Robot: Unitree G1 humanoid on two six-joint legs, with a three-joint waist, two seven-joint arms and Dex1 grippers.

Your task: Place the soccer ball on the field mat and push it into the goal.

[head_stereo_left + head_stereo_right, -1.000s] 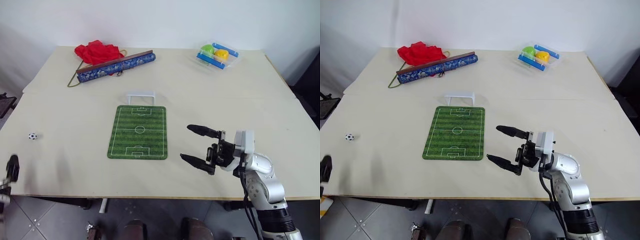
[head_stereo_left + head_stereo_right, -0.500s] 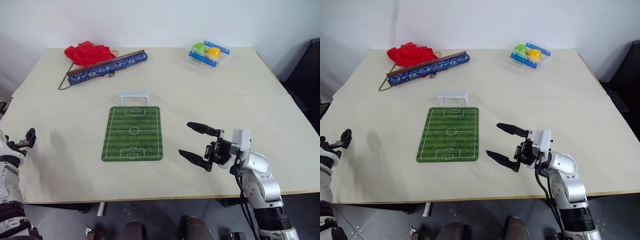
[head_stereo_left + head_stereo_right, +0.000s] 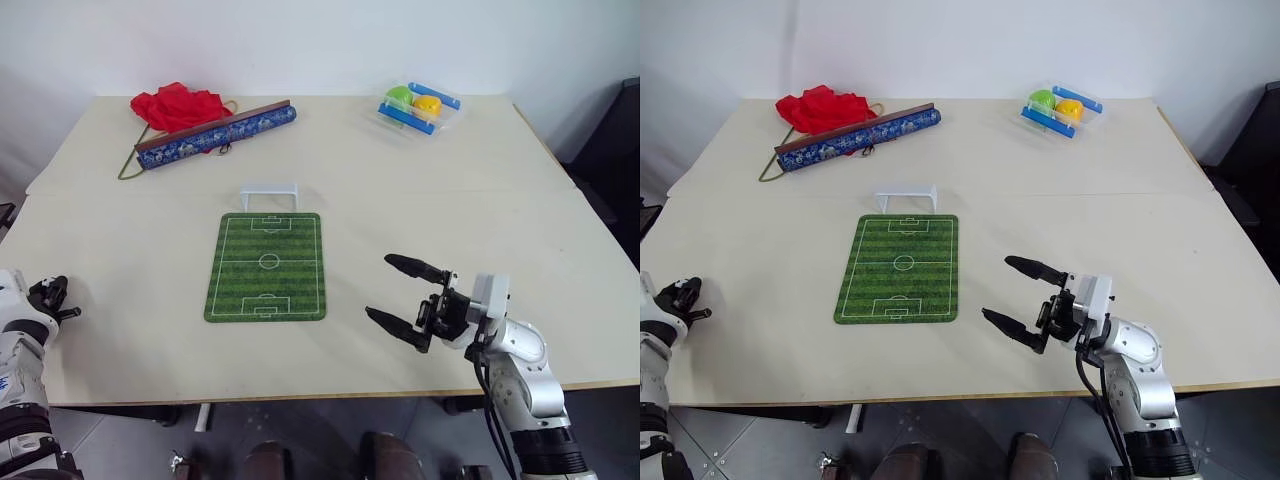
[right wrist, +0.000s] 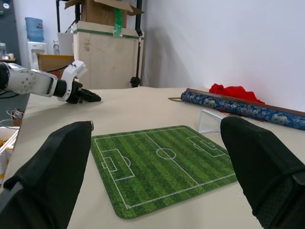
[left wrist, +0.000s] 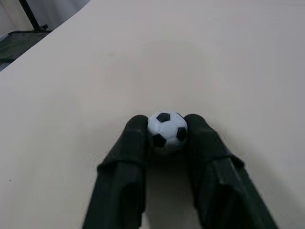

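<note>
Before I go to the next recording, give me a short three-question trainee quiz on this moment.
1. True or false: the ball already lies on the mat.
2. Which end effector is shut on the ball? A) left B) right
3. Fill in: the goal stands at the mat's ___ short edge, toward the wall.

Key
1. False. It sits between the left end effector's fingers, over bare table far to the left of the mat.
2. A. The right one hangs open beside the mat's right edge, holding nothing.
3. Far.
</note>
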